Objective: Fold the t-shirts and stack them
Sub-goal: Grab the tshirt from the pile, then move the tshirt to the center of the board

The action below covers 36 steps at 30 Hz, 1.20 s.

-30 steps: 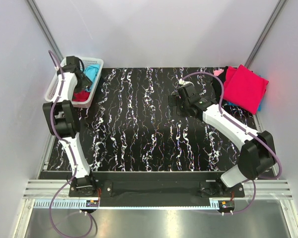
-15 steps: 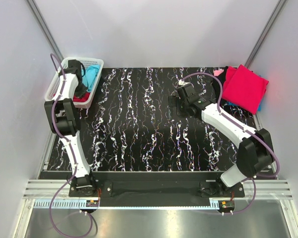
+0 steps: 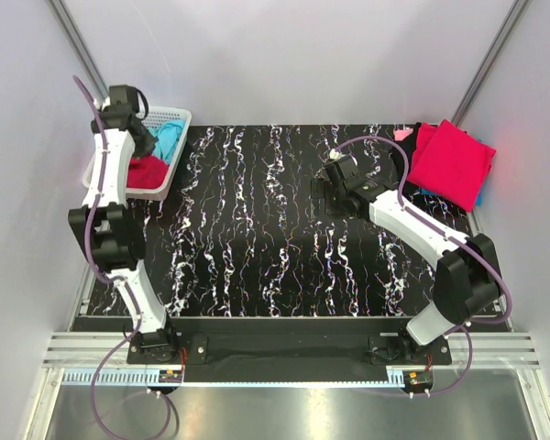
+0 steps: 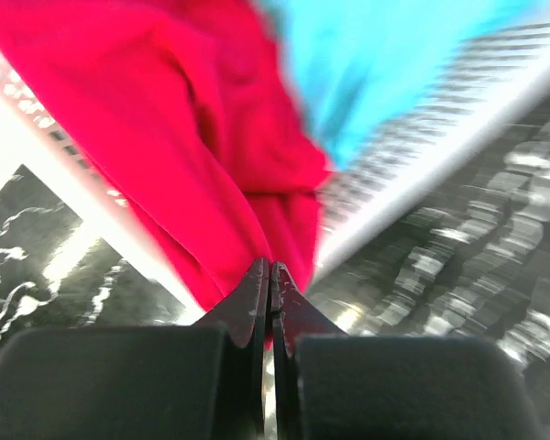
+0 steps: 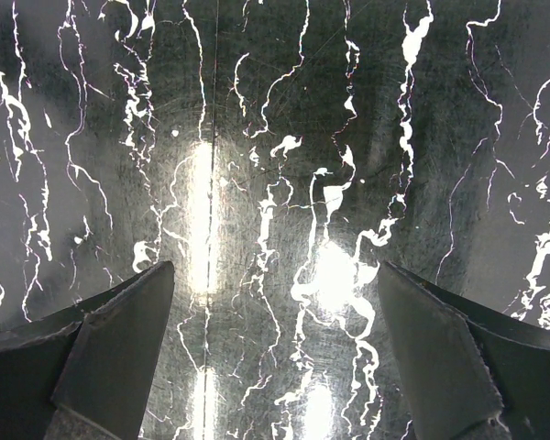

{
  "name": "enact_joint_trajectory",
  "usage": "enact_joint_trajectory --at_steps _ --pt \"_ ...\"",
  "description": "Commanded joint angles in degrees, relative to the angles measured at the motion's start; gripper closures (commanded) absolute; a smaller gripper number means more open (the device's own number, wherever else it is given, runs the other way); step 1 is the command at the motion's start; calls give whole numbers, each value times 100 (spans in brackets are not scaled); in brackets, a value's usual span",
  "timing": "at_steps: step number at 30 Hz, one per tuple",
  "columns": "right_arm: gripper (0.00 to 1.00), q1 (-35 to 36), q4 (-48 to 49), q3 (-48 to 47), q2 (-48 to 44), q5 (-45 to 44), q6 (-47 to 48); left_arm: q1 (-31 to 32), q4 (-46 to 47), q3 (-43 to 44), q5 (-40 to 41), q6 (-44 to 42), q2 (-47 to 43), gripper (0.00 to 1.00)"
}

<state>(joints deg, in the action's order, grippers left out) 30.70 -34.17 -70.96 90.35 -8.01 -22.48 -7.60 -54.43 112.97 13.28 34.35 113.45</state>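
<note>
A crimson t-shirt (image 3: 148,170) hangs half out of the white basket (image 3: 180,115) at the back left, and my left gripper (image 3: 143,148) is shut on a fold of it. In the left wrist view the jaws (image 4: 270,268) pinch the red cloth (image 4: 165,119), with a turquoise t-shirt (image 4: 376,64) behind it. That turquoise t-shirt (image 3: 171,136) still lies in the basket. My right gripper (image 3: 323,197) hovers open over the middle of the black marbled table (image 3: 247,238), with nothing between its fingers (image 5: 275,275).
A folded crimson shirt (image 3: 452,162) lies at the back right corner on top of a turquoise one (image 3: 423,191), with a pink scrap (image 3: 403,134) beside them. Grey walls close in the table on the left, back and right.
My left gripper has shut on the crimson t-shirt in the basket and risen, drawing the cloth upward. The right arm has hardly moved.
</note>
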Motion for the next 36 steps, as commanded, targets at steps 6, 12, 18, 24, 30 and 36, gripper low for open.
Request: enact_joint_trajectory --at_steps 6,12,18,24,30,36 --pt "1 -38 16 47 -465 -447 -301 732 232 1444 -2530 -954 -930 100" --pt "2 -38 -2 266 -825 -579 -546 2066 311 1912 -3067 -1624 -1264 100" --pt "2 -38 -81 626 -1466 -1184 -942 3437 311 1975 -3587 -2274 -1553 100" --pt "2 -38 -151 864 -1976 -1528 -1205 3915 328 2080 -4068 -2459 -1905 100" --pt "2 -37 -186 996 -2179 -1370 -1233 3924 372 1027 -1938 -2266 -2501 100" --pt "3 -29 -291 988 -2162 -1089 -1259 3924 267 -710 481 -1248 -2898 1"
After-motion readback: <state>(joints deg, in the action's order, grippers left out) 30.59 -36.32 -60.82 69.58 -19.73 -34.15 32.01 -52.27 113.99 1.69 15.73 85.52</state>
